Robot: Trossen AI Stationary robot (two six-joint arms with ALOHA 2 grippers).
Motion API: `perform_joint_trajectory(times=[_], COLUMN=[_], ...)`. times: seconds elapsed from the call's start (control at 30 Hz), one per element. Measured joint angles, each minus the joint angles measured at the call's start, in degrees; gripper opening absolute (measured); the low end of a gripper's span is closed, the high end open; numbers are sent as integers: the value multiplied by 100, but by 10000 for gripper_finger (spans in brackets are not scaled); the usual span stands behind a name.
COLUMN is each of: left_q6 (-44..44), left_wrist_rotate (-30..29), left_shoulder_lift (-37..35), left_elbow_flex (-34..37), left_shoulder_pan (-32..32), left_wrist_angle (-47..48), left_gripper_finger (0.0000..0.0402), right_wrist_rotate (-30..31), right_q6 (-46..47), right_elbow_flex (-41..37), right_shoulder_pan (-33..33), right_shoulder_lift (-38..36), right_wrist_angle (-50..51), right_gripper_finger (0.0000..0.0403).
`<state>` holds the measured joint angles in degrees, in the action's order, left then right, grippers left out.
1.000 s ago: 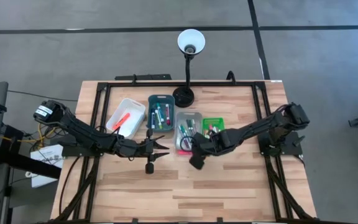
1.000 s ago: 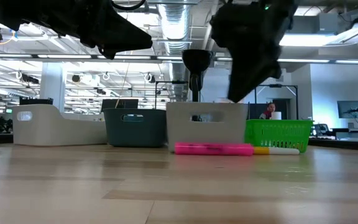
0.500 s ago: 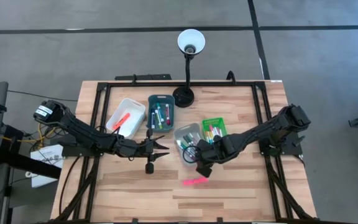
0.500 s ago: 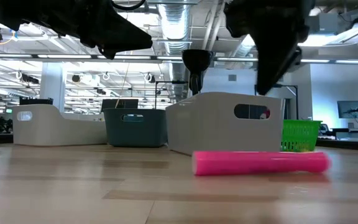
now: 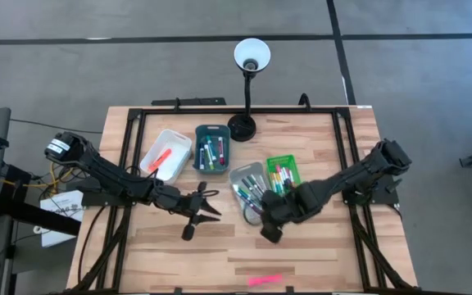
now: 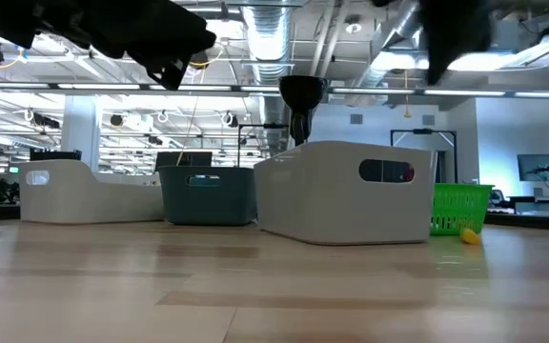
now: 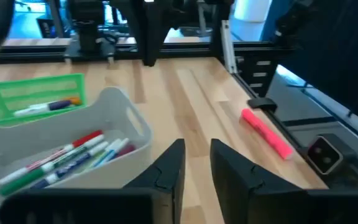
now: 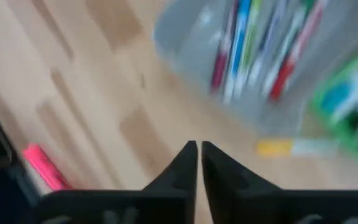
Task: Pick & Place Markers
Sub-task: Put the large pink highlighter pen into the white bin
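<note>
Well, the left end effector (image 5: 207,205) is hovering over the middle of the table (image 5: 318,262), its fingers (image 7: 166,171) standing slightly apart around nothing. The arm behind it is stretching in low from the left edge. The stray pink marker (image 5: 265,280) is lying well off from it, toward the near table edge and to its right, long axis roughly along that edge. The right end effector (image 5: 269,232) is sitting noticeably nearer that marker, which is lying nearer the table edge than it is; its fingers (image 8: 182,165) are nearly touching, gripping nothing. Its arm is reaching in from the right edge. I'd judge the right arm better placed to reach down and fetch the pink one.
</note>
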<state>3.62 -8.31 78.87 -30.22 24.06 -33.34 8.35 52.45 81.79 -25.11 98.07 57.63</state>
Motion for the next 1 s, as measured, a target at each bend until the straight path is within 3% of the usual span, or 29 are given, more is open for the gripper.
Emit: perform_joint_trajectory(times=[0.1, 0.2, 0.33, 0.43, 0.57, 1.0], left_q6=[-10, -14, -67, -49, -31, -35], left_wrist_rotate=[19, 17, 9, -30, -20, -20], left_shoulder_lift=[74, 149, 155, 145, 135, 133], left_elbow_flex=[-3, -4, -2, -2, -2, -2], left_shoulder_pan=[81, 106, 29, -51, -99, -117], left_wrist_angle=[-5, -22, -45, -136, -247, -260], left_gripper_finger=[51, 19, 6, 4, 4, 4], right_wrist_rotate=[-224, -188, 854, 1310, 1274, 1288], right_q6=[721, 1206, 1493, 1511, 879, -153], right_elbow_flex=[-79, -335, -529, -563, -566, -557], right_shoulder_pan=[-491, -1032, -1387, -1136, -523, 535], right_shoulder_lift=[60, 187, 566, 986, 1331, 1324], right_wrist_angle=[12, -906, -1541, -1453, -1593, -1758], right_gripper_finger=[6, 2, 1, 0, 0, 0])
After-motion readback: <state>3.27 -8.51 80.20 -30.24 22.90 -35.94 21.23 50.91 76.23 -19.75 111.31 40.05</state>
